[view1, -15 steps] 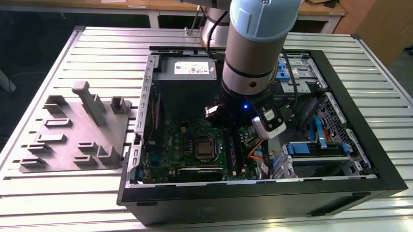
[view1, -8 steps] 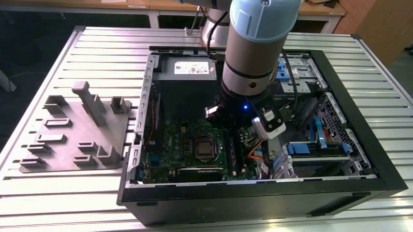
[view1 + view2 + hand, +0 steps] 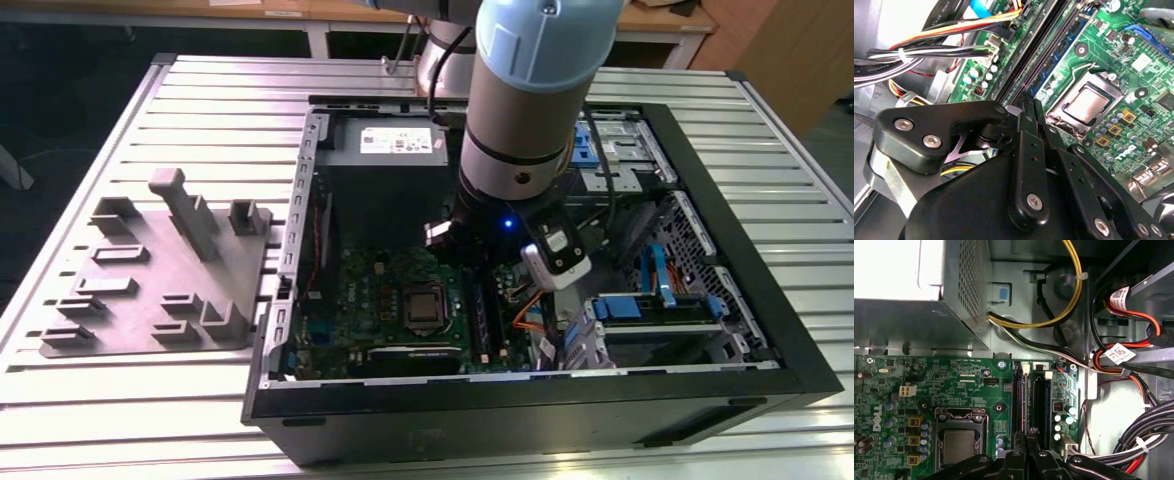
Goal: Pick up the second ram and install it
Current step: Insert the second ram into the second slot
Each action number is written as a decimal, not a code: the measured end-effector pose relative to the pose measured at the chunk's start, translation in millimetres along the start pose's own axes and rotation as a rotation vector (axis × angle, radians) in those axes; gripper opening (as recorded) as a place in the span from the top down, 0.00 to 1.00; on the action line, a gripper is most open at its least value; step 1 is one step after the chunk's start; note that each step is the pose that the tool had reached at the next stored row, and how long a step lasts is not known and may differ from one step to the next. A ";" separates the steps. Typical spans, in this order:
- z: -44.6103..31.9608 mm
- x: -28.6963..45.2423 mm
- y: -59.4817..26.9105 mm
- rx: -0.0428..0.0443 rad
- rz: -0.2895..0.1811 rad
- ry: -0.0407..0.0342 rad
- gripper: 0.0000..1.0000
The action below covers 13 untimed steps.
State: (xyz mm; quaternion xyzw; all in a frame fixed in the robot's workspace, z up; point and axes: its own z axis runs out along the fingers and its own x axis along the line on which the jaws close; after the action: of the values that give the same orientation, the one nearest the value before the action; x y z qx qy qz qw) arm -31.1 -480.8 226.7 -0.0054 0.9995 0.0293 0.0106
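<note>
The second ram (image 3: 1061, 55) is a thin dark blue-green stick with dark chips, standing on edge in a long slot of the green motherboard (image 3: 1134, 65) beside the processor socket (image 3: 1086, 102). Its top edge runs along the slot (image 3: 1026, 400) in the first wrist view. My gripper (image 3: 1030, 102) has its black fingers drawn together, and the tips (image 3: 1026, 436) hover right over the stick's far half. I cannot tell whether they touch it. The arm (image 3: 514, 160) reaches down into the open computer case (image 3: 747, 300).
Bundled cables (image 3: 929, 55) and a yellow lead (image 3: 1074, 285) run close to the slots. The power supply (image 3: 387, 145) fills the case's far left corner, and drive bays with blue clips (image 3: 654, 305) stand at the exterior view's right. A grey parts fixture (image 3: 167, 265) lies on the slatted table at the left.
</note>
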 end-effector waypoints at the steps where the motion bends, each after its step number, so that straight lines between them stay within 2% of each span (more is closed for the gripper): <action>1: 0.4 0.0 -0.3 -0.0001 0.000 0.0000 0.87; 13: 1.9 0.1 -2.1 -0.0001 0.000 0.0000 0.87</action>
State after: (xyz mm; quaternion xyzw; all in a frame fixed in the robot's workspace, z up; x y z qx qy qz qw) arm -31.1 -482.8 224.6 -0.0054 0.9995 0.0294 0.0106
